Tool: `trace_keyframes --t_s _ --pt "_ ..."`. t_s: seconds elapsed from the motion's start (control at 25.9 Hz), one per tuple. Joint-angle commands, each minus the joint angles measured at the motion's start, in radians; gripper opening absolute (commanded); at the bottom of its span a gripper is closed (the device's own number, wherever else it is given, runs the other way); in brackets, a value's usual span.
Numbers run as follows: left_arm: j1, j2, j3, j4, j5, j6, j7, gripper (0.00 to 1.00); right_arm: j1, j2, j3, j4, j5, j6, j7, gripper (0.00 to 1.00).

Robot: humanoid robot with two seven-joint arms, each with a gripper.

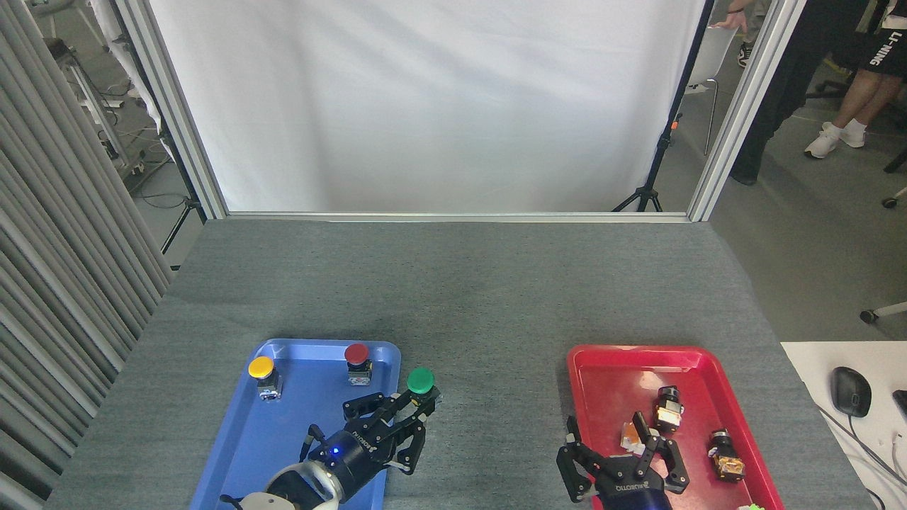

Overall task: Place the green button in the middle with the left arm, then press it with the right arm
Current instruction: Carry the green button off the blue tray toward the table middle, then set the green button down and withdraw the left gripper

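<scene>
Grey felt is covering the table (453, 283), with a white backdrop (425, 106) hanging behind it and a person's legs (843, 106) showing at the far right. Near the front edge, a blue tray (283, 432) is sitting on the left and a red tray (623, 375) on the right, with bare felt, the middle (489, 397), lying between them. The left arm (407, 418) is reaching from the blue tray toward that bare strip, its fingers clamping the base of the green button (421, 381), which is hanging just past the tray's right rim, at the edge of the felt. In the blue tray, the yellow button (262, 374) and the red button (357, 361) are standing upright near the far rim, well apart from each other. The right arm (616, 453) is hovering over the near part of the red tray with its fingers spread apart, gripping nothing. Small black and orange parts (666, 411) are lying scattered in the red tray beside it.
</scene>
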Motion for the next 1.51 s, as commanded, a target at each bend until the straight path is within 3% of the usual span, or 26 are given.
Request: trace_keyframes --t_s 0.0,0.15,0.31,0.77,0.85,0.93,1.0,1.12,1.24,1.47 --pt "-0.077 -0.063 -0.066 0.105 -0.006 0.001 -0.011 0.0 -0.002 -0.005 -0.001 -0.007 0.0 -0.004 -0.001 0.99" --pt "-0.131 -0.128 -0.095 0.261 -0.021 0.009 -0.001 0.0 0.004 -0.005 -0.003 -0.021 0.001 -0.009 -0.006 0.99" --pt "-0.133 -0.148 -0.095 0.284 -0.035 0.041 0.001 0.0 0.004 0.025 0.008 -0.013 0.003 0.0 -0.148 0.99" --pt "-0.134 -0.155 -0.095 0.341 -0.033 0.055 0.007 0.03 0.013 0.01 0.004 0.004 -0.022 0.003 -0.056 0.99" --pt "-0.133 -0.157 -0.095 0.341 -0.033 0.055 0.016 0.16 0.013 0.019 0.004 0.0 -0.022 0.008 -0.053 0.99" --pt "-0.128 -0.165 -0.097 0.341 -0.032 0.056 0.033 0.42 0.012 0.024 0.005 -0.007 -0.02 0.022 -0.035 0.99" --pt "-0.122 -0.163 -0.097 0.341 -0.032 0.056 0.039 0.55 0.012 0.021 0.005 -0.004 -0.02 0.028 -0.022 0.99" --pt "-0.079 -0.157 -0.094 0.316 -0.024 0.055 0.044 1.0 0.002 0.025 0.024 0.01 -0.02 0.016 -0.03 0.96" --pt "-0.042 -0.152 -0.094 0.232 -0.027 0.056 0.041 1.0 -0.001 0.027 0.04 -0.023 -0.017 0.019 -0.029 0.94" --pt "0.027 -0.113 -0.085 0.059 -0.02 0.096 0.025 1.0 -0.017 0.022 0.039 0.017 -0.017 0.016 -0.03 0.96"
